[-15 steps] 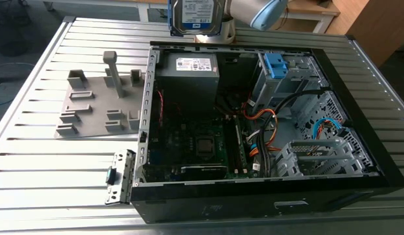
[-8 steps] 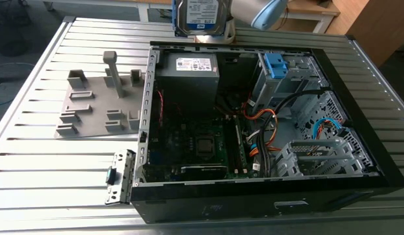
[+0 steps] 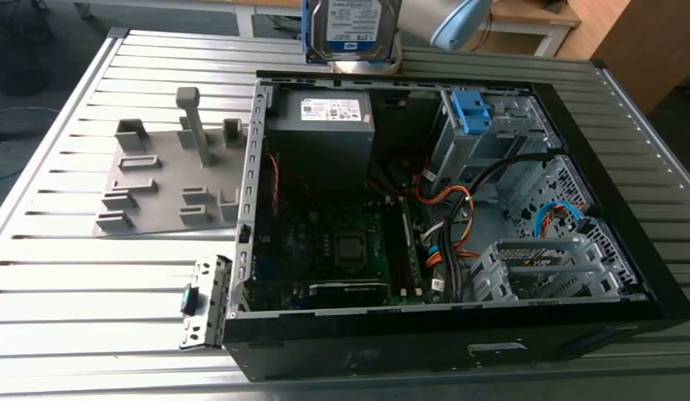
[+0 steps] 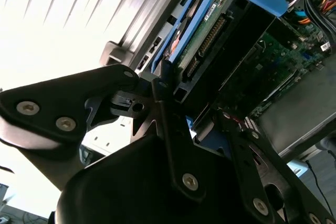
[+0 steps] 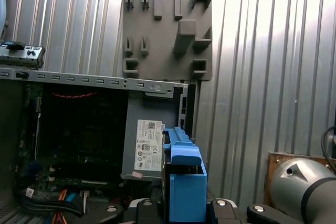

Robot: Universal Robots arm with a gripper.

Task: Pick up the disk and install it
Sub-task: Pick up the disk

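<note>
The disk (image 3: 351, 29), a silver hard drive with a white-and-blue label and blue rails, hangs upright in the air just beyond the back edge of the open computer case (image 3: 612, 276). In the second wrist view my gripper (image 4: 191, 98) is shut on the disk (image 4: 210, 35), with black fingers (image 4: 164, 93) pressing its sides. The disk's blue carrier (image 5: 184, 182) shows edge-on in the first wrist view, above the case's inside. The arm's light blue-grey link (image 3: 457, 21) is just to the exterior view's right of the disk.
Inside the case sit a grey power supply box with a white sticker (image 3: 319, 113), a blue bracket on the metal drive bay (image 3: 471, 113), a motherboard and orange cables (image 3: 451, 209). A grey fixture plate (image 3: 172, 175) and a small metal panel (image 3: 205, 301) lie on the slatted table (image 3: 55, 276).
</note>
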